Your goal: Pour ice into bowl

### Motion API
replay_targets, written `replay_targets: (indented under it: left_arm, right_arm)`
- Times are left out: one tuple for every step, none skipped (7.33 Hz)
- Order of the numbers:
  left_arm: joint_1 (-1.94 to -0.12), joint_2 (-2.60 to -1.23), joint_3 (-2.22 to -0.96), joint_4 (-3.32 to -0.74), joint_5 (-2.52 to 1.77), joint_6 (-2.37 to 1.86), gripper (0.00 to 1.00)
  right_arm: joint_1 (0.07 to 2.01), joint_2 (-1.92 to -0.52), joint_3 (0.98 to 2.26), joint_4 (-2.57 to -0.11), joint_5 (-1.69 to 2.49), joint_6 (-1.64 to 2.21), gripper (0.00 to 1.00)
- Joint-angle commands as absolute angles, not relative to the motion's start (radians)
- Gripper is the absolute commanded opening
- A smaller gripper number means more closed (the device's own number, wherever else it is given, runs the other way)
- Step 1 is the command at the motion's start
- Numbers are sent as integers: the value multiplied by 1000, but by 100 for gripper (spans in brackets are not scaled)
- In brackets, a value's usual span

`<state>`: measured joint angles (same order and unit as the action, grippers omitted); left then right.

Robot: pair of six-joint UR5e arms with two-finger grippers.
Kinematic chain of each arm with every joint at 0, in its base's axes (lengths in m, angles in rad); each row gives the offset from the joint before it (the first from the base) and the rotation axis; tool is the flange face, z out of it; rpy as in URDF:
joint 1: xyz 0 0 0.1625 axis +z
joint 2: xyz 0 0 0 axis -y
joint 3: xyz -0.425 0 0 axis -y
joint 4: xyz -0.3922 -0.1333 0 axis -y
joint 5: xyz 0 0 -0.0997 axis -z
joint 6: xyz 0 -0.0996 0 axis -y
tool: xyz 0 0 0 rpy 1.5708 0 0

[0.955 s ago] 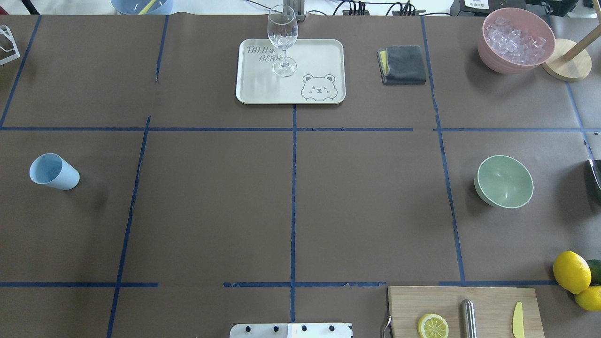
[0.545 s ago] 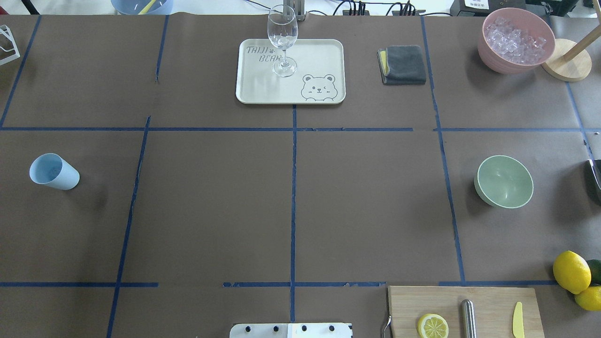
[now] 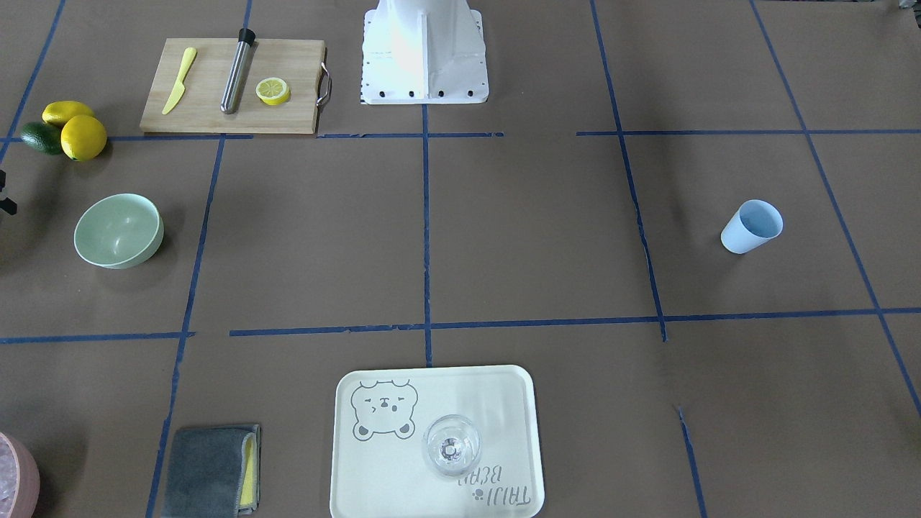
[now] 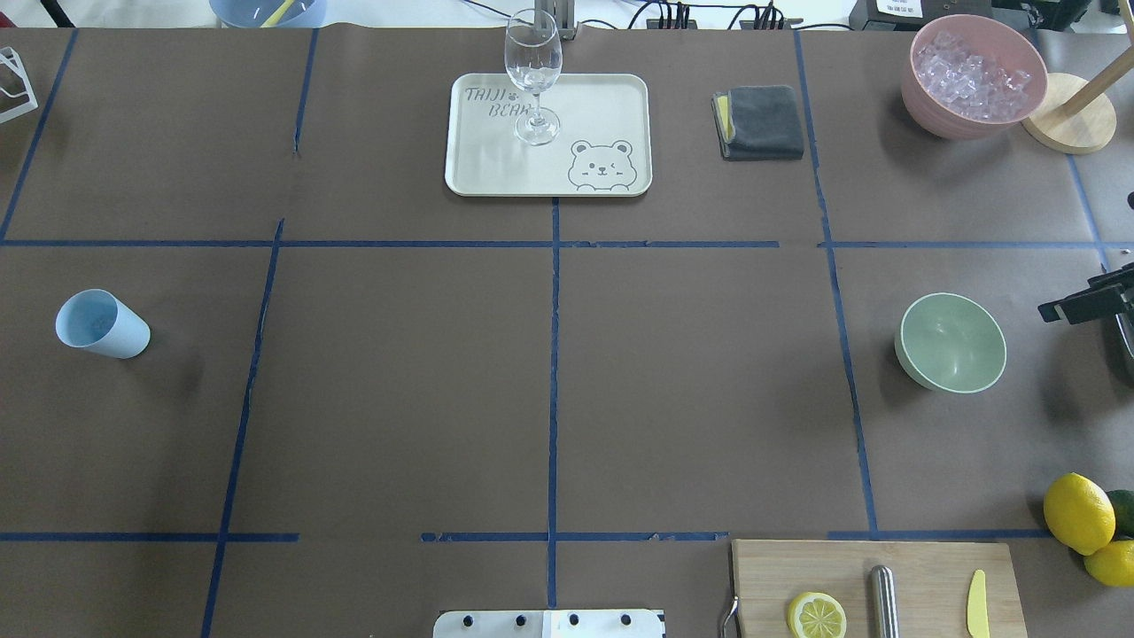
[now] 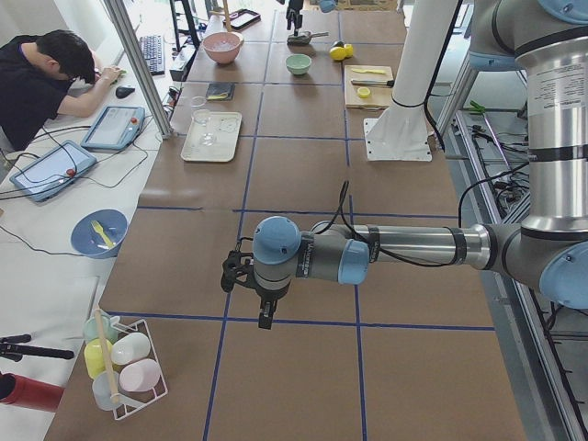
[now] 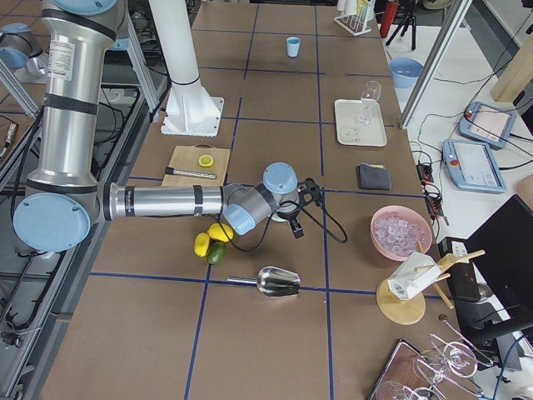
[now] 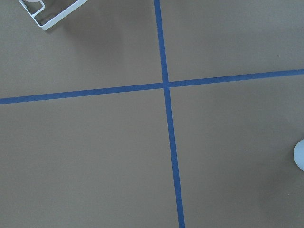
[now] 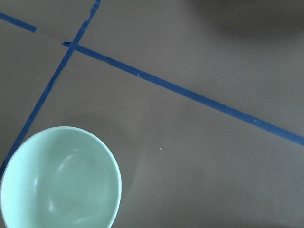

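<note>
Right gripper has come in at the right edge of the overhead view, just right of the mint bowl and apart from it; can't tell jaw state. Left gripper hangs over the table, jaws also unclear. Blue cup sits mid-left; ice not resolvable.

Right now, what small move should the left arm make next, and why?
Probably shift the left fingers sideways toward the light blue cup: it stands upright and ungrasped, apparently showing only at the left wrist view's right edge, and the mint-green bowl is empty. What the cup holds, I cannot tell.
</note>
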<state>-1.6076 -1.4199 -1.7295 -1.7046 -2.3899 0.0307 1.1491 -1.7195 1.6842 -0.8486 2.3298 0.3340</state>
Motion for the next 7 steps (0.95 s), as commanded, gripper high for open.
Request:
replay_targets:
  left_arm:
    - [-1608,-1420,-1729,-1706,-2390,31,100]
    - [-1608,-1420,-1729,-1704,-2390,31,100]
    - [-1608,-1420,-1730,-1706,-2390,31,100]
    - [-1608,-1420,-1730,-1706,-2390,31,100]
    - [-1608,-1420,-1729,-1704,-2390,31,100]
    - [-1608,-1420,-1729,-1704,-2390,31,100]
    - [-1608,-1419,-1729,-1703,-2390,31,100]
  right_arm:
    - [1030,-1671,1658,-816,2257,450,97]
    - [978,-1652,1658,-816,2212,504,93]
    - [960,-1652,1643,-816,2186,505,76]
    - [960,-1654,1641,-816,2187,500,46]
    - [960,-1658,1640,-818,2183,492,16]
    - [960,-1663,1640,-818,2183,491,0]
    - [960,-1655,1647,-818,2183,491,0]
